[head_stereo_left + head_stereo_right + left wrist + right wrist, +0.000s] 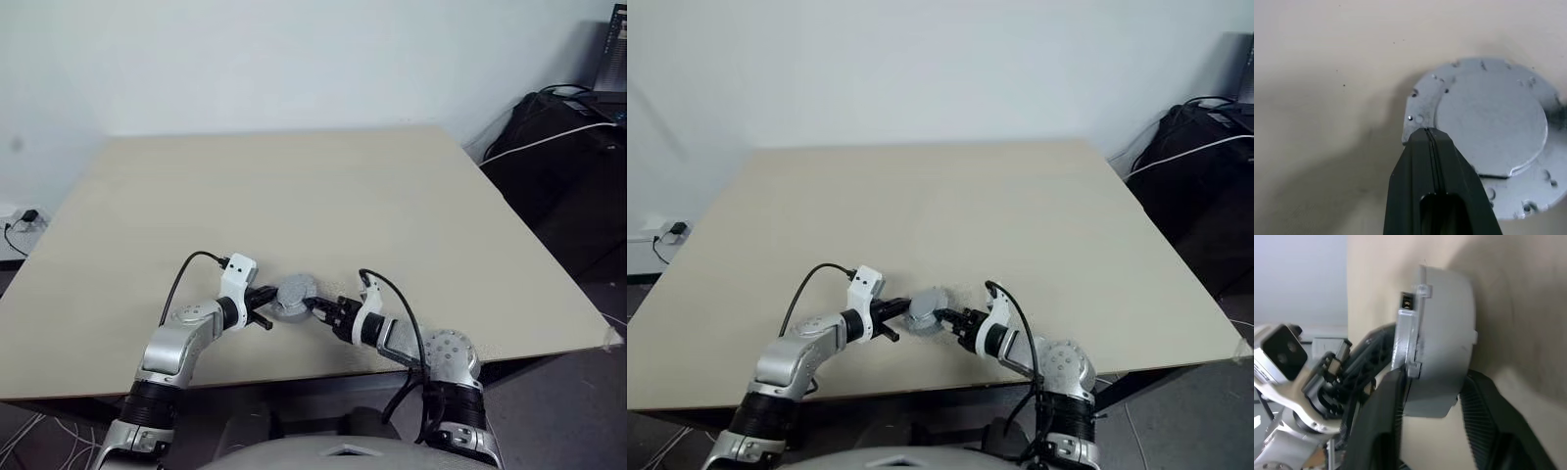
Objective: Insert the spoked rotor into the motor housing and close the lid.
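**Both grippers at the grey assembly, near table edge**

Now, at the near edge of the beige table (323, 186), a round grey metal assembly (293, 296) sits between the two grippers. From the head views it reads as one closed grey drum: a flat flanged plate on top, a plain cylindrical wall below. No copper windings or spokes can be made out, so rotor and housing cannot be told apart from the outside.

Left gripper (266, 307): fingers pressed together, no gap between them. In the left wrist view the joined fingertips (1428, 136) lie against the rim of the flat flanged plate (1488, 122), which carries small holes round its edge. Nothing is caught between the fingers.

Right gripper (320, 310): jaws apart, one finger (1383, 421) at the flange side, the other at the drum's plain side, the body of the assembly lying between them. Whether the pads press on it cannot be told.

Off the table's far right corner, dark bags and a white cable (554, 137) on the floor.
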Action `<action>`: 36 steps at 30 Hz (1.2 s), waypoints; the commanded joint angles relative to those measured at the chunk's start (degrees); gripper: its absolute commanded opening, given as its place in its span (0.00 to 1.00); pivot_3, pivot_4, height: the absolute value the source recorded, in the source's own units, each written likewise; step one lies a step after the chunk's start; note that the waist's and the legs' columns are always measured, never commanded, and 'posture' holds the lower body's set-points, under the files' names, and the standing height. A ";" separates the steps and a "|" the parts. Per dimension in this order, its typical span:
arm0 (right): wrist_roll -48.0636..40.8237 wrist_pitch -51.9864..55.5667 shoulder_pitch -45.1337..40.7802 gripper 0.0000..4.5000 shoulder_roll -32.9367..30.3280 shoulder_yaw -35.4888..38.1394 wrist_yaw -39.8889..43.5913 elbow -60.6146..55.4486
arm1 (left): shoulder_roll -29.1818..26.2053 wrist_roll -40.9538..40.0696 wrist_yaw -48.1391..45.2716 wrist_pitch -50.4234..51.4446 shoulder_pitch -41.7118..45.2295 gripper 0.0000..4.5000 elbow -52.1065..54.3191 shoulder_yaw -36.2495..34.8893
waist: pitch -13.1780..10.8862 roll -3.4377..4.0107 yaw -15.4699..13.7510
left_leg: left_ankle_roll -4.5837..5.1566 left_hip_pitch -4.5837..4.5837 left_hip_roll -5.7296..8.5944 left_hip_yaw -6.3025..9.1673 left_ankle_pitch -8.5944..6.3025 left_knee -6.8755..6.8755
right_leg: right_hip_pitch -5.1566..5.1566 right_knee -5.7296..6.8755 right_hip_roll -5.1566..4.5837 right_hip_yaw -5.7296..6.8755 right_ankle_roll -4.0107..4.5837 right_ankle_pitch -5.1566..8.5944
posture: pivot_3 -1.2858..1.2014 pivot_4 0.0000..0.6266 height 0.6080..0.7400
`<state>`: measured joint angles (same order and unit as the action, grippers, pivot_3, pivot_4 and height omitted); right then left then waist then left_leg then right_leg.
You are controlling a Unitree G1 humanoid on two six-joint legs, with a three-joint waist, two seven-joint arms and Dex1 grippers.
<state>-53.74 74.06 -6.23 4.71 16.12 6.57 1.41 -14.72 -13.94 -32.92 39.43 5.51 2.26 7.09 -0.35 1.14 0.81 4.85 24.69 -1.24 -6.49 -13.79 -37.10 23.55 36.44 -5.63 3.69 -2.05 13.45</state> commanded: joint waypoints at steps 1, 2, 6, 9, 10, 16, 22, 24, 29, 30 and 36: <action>-2.63 1.43 -0.40 0.28 7.36 -4.44 0.20 -1.71 | 2.11 -1.35 -1.91 1.10 -0.43 0.00 0.30 4.32 | 0.00 0.01 -0.01 | 0.00 0.00 0.00 0.00 0.00 0.00 | 0.00 0.01 0.00 0.01 0.00 0.00 | 0.52 0.00 1.00; -2.75 1.86 -0.20 0.28 7.23 -4.53 -0.01 -1.90 | 2.13 -1.36 -1.89 1.11 -0.44 0.00 0.29 4.31 | 0.00 0.01 -0.03 | 0.00 0.00 -0.01 0.01 0.00 0.00 | 0.00 0.01 0.00 0.02 0.01 0.00 | 0.52 0.00 1.00; -2.82 1.61 0.00 0.28 7.09 -4.42 -0.60 -1.80 | 2.23 -1.39 -1.84 1.14 -0.56 0.00 0.38 4.24 | 0.00 0.01 0.00 | 0.00 0.00 -0.01 0.01 0.00 0.01 | 0.00 0.01 0.00 0.02 0.01 -0.01 | 0.52 0.00 1.00; -2.69 -0.26 -0.21 0.28 7.73 -3.31 -0.99 -1.17 | 2.24 -1.46 -1.80 1.22 -0.68 0.00 0.57 4.13 | 0.00 0.02 -0.01 | 0.00 0.00 -0.01 0.01 0.00 0.01 | 0.00 0.01 0.00 0.02 0.01 -0.01 | 0.52 0.00 1.00; -2.80 -0.93 -0.18 0.28 8.06 -2.82 -1.28 -1.03 | 2.26 -1.49 -1.76 1.22 -0.73 0.00 0.61 4.07 | 0.00 0.02 0.00 | 0.00 0.00 -0.01 0.01 0.00 0.01 | 0.00 0.01 0.00 0.02 0.01 -0.01 | 0.52 0.00 1.00; -4.01 -2.25 -0.02 0.28 7.89 -2.41 -2.22 -1.15 | 2.21 -1.65 -1.68 1.11 -0.86 0.00 0.79 3.84 | 0.00 0.02 -0.03 | -0.01 0.01 -0.01 0.01 0.00 0.02 | 0.00 -0.02 0.00 0.02 0.01 -0.01 | 0.52 0.00 1.00; -5.02 -2.67 0.08 0.28 7.38 -2.90 -2.70 -1.30 | 2.22 -2.48 -1.47 0.51 -1.18 0.00 3.38 2.46 | -0.03 0.01 0.01 | -0.01 0.03 -0.01 0.01 0.00 0.07 | 0.00 -0.14 0.01 0.01 0.01 -0.01 | 0.52 0.00 1.00; -5.24 -2.73 0.09 0.28 7.16 -2.90 -2.72 -1.32 | 2.37 -2.97 -1.20 -0.28 -1.63 0.00 5.42 1.38 | -0.06 0.02 0.09 | -0.01 0.05 -0.01 0.01 0.00 0.10 | 0.01 -0.19 0.02 0.01 0.01 -0.01 | 0.52 0.00 1.00; -5.45 -3.20 0.57 0.28 6.31 -2.85 -2.57 -1.22 | 4.02 -5.34 0.72 -2.42 -3.78 0.00 11.73 -3.74 | -0.16 0.00 0.49 | -0.02 0.29 -0.03 0.01 0.01 0.13 | 0.20 -0.31 0.04 0.01 0.00 -0.02 | 0.52 0.00 1.00; -5.54 -3.28 0.66 0.28 6.15 -2.82 -2.56 -1.20 | 4.08 -5.89 0.88 -2.49 -4.34 0.00 12.84 -4.56 | -0.17 -0.03 0.50 | -0.02 0.34 -0.03 0.01 0.01 0.13 | 0.23 -0.34 0.04 0.01 0.00 -0.02 | 0.52 0.00 1.00; -6.60 -4.42 0.70 0.28 5.11 -2.77 -2.65 -0.82 | 4.71 -9.20 3.87 -5.81 -9.18 0.00 19.91 -9.70 | -0.19 0.02 1.09 | -0.02 0.31 -0.06 0.00 0.01 0.18 | 0.21 -0.39 0.11 -0.01 -0.02 -0.03 | 0.52 0.00 1.00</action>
<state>-58.60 70.37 -5.34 4.64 14.28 3.68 1.47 -10.51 -21.63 -30.27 35.62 -3.07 18.84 -0.39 -0.54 1.16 1.90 4.82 25.00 -1.32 -6.49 -13.78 -36.92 23.76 36.05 -5.50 3.71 -2.07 13.42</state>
